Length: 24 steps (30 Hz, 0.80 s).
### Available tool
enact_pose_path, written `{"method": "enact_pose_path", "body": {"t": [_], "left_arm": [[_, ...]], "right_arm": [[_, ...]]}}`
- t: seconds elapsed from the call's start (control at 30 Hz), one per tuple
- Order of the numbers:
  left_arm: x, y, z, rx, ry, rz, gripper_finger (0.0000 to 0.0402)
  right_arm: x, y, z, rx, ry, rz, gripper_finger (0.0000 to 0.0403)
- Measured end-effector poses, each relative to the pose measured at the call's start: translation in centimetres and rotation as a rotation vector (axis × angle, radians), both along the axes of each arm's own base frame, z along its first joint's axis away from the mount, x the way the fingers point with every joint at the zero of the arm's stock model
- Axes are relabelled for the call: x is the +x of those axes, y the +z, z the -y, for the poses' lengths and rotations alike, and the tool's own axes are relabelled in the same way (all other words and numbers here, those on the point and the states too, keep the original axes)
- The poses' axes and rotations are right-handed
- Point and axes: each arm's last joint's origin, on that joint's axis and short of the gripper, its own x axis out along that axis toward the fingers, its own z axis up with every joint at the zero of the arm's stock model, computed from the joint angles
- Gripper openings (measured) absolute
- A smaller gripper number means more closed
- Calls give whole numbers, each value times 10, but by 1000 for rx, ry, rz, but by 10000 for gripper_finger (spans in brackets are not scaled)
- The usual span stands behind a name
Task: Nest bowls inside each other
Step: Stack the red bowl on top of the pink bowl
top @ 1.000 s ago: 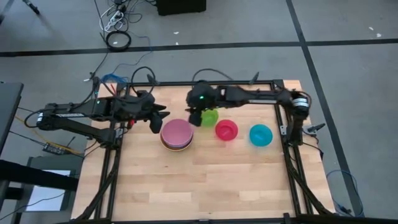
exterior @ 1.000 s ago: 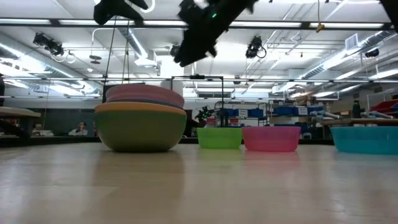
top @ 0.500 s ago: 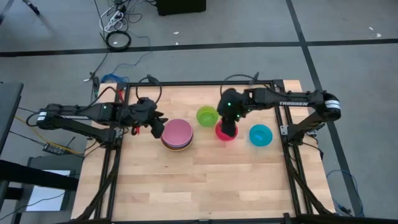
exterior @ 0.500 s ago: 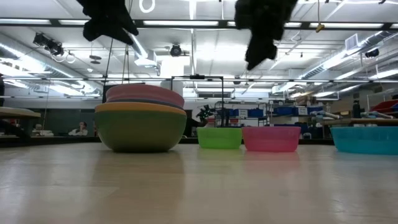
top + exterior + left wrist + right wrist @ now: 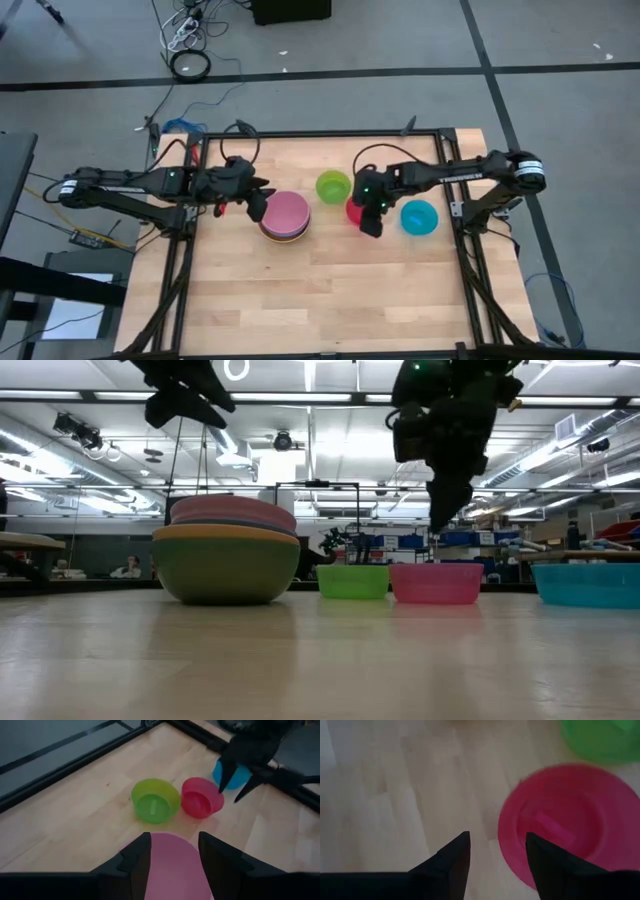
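A stack of larger bowls (image 5: 285, 216), pink one on top, rests on the table left of centre. To its right stand a lime green bowl (image 5: 333, 186), a red bowl (image 5: 565, 825) and a teal bowl (image 5: 419, 217), each on its base. My right gripper (image 5: 497, 855) is open and points steeply down over the red bowl's near rim, one finger above the rim and the other above bare wood. My left gripper (image 5: 174, 855) is open and hovers well above the stack's left edge, with the pink bowl (image 5: 172, 867) showing below its fingers.
Black frame rails (image 5: 455, 200) run along the table's left, right and far sides. Bare wood (image 5: 320, 290) stretches from the bowls to the near edge. Cables lie on the floor beyond the far edge.
My right gripper has swung from beside the lime green bowl toward the table's right and near edges, sinking and tipping steeply downward, and now stands over the red bowl. My left gripper has sunk a little above the stack. No bowl has moved.
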Motion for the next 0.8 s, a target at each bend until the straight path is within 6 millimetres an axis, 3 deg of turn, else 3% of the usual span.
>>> {"method": "enact_pose_path", "body": {"t": [0.23, 0.57, 0.8], "left_arm": [[1, 1, 0, 6, 7, 11, 173], [0, 1, 0, 10, 14, 11, 173], [0, 1, -1, 11, 16, 10, 172]], "right_arm": [[14, -30, 2, -37, -15, 35, 181], [27, -75, 6, -91, -44, -74, 181], [34, -81, 6, -84, -31, -51, 152]]}}
